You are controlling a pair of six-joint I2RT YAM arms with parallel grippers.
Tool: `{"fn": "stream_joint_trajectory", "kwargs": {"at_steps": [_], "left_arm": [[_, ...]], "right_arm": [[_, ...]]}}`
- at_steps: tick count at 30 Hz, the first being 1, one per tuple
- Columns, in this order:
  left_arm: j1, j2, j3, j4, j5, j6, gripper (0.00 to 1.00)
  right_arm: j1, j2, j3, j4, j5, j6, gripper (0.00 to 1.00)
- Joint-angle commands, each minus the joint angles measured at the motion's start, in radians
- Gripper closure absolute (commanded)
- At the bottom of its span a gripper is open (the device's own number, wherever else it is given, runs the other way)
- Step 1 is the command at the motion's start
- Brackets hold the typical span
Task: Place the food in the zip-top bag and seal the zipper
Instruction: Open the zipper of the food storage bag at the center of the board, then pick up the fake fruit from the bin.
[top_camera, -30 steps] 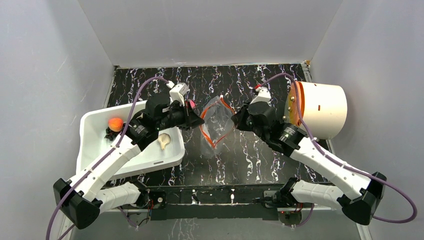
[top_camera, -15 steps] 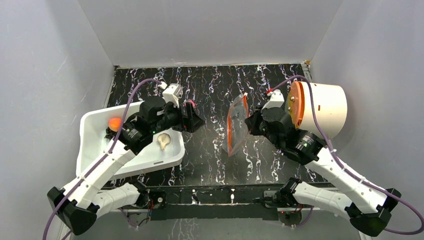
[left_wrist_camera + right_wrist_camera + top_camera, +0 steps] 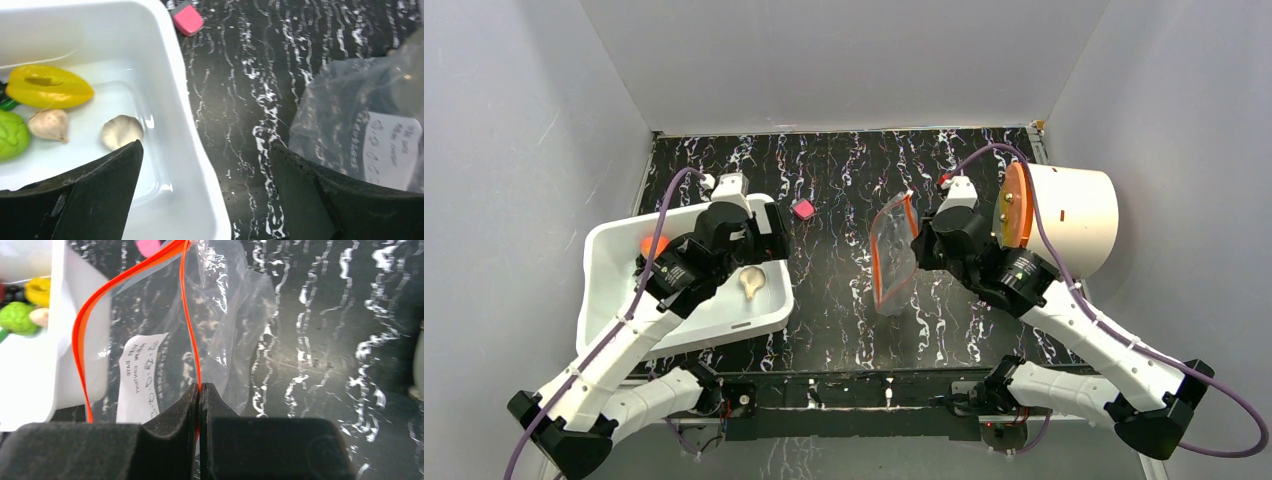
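The clear zip-top bag (image 3: 894,262) hangs tilted above the dark table, its mouth gaping. My right gripper (image 3: 921,245) is shut on one side of the orange-red zipper (image 3: 192,340), fingertips pinching the strip in the right wrist view (image 3: 200,387). The other zipper side (image 3: 82,330) bows away to the left. My left gripper (image 3: 776,232) stands wide open and empty over the right rim of the white bin (image 3: 175,75); its own camera shows the jaws (image 3: 206,146) far apart. In the bin lie a yellow piece (image 3: 50,87), green ball (image 3: 11,135), garlic (image 3: 48,124), mushroom (image 3: 121,131) and orange ball (image 3: 652,245).
A small pink block (image 3: 803,209) lies on the table just beyond the bin's far right corner. A white cylinder with an orange lid (image 3: 1069,220) lies on its side at the right, close behind my right arm. Grey walls enclose the table.
My left gripper has opened, let go of the bag's mouth and pulled back left over the bin. The right gripper kept its hold and the bag swung right with it.
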Motion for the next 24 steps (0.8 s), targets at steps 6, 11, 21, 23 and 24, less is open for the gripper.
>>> {"fn": "stream_joint_trajectory", "kwargs": {"at_steps": [6,11,21,23,24], "left_arm": [[0.065,0.062,0.009,-0.072,-0.197,-0.11,0.08],[0.244,0.081,-0.02,-0.078,-0.097,-0.134,0.1],[0.383,0.037,-0.119,0.081,-0.258,-0.084,0.19],[0.395,0.058,-0.12,0.087,-0.302,-0.085,0.2],[0.404,0.067,-0.121,0.092,-0.324,-0.077,0.21]], "right_arm": [[-0.001,0.014,-0.033,0.26,-0.181,0.018,1.0],[-0.001,0.002,-0.041,0.288,-0.17,-0.007,1.0],[-0.001,-0.005,-0.092,0.322,-0.214,-0.039,1.0],[-0.001,-0.011,-0.09,0.317,-0.208,-0.047,1.0],[-0.001,-0.014,-0.09,0.312,-0.205,-0.049,1.0]]}}
